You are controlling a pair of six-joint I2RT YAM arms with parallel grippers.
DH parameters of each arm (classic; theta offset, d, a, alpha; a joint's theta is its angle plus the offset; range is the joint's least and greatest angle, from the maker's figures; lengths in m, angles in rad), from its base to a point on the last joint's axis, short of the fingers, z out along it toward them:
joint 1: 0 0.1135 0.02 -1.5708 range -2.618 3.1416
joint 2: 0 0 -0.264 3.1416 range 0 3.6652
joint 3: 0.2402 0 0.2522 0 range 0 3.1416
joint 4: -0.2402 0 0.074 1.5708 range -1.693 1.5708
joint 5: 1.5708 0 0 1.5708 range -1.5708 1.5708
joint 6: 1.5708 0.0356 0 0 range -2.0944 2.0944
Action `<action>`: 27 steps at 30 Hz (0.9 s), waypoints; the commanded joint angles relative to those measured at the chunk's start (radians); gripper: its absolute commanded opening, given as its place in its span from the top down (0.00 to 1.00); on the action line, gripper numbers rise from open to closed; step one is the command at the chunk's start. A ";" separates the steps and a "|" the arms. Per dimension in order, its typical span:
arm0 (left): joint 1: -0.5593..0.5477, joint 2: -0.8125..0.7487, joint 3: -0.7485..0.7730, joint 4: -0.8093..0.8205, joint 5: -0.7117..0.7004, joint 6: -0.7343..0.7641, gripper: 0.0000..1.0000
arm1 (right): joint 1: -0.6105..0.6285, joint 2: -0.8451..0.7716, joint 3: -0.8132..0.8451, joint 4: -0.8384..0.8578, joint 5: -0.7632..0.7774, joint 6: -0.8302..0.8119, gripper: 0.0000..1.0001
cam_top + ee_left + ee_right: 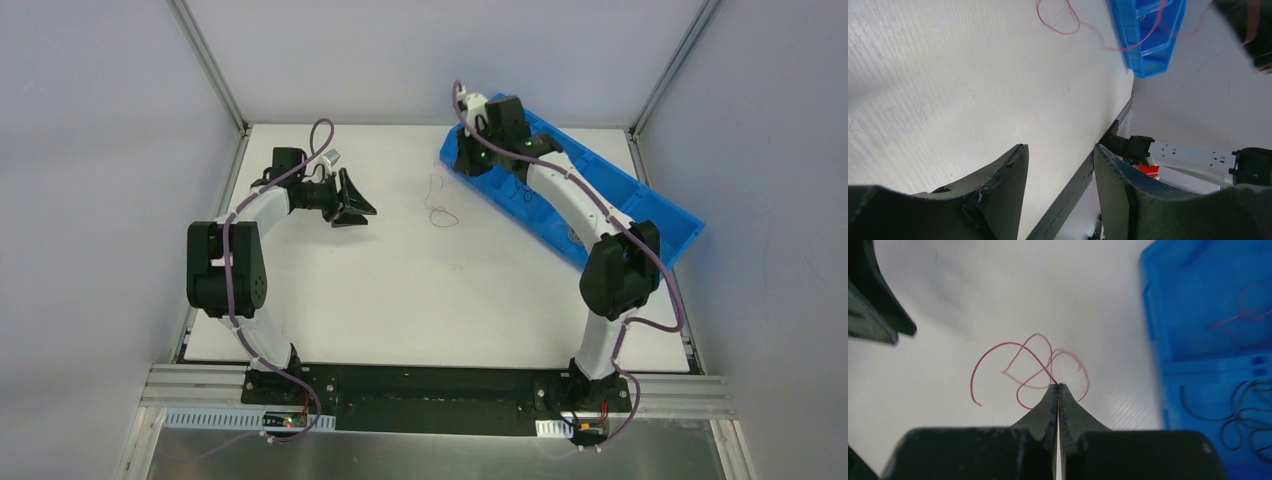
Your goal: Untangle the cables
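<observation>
A white table (400, 300) carries a blue compartmented tray (665, 215) — set at a slant along its far right side. Grey walls (90, 150) enclose it, aluminium posts (212, 70) rise at the far corners, and a black plate (430, 385) spans the near edge.

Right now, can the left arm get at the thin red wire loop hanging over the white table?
Probably yes: the open left gripper faces the thin red wire loop with nothing between them; the right gripper is shut on it.

red wire hanging from right gripper, left of bin (662, 216)
</observation>
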 commanded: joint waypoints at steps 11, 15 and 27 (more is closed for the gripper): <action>-0.014 -0.073 0.041 -0.077 -0.050 0.074 0.48 | -0.189 0.334 0.807 0.062 0.067 0.089 1.00; -0.014 -0.060 0.041 -0.099 -0.063 0.108 0.48 | -0.217 0.292 0.754 0.167 0.073 0.064 1.00; -0.014 -0.009 0.061 -0.118 -0.071 0.127 0.47 | -0.335 0.336 0.737 0.208 0.116 0.049 1.00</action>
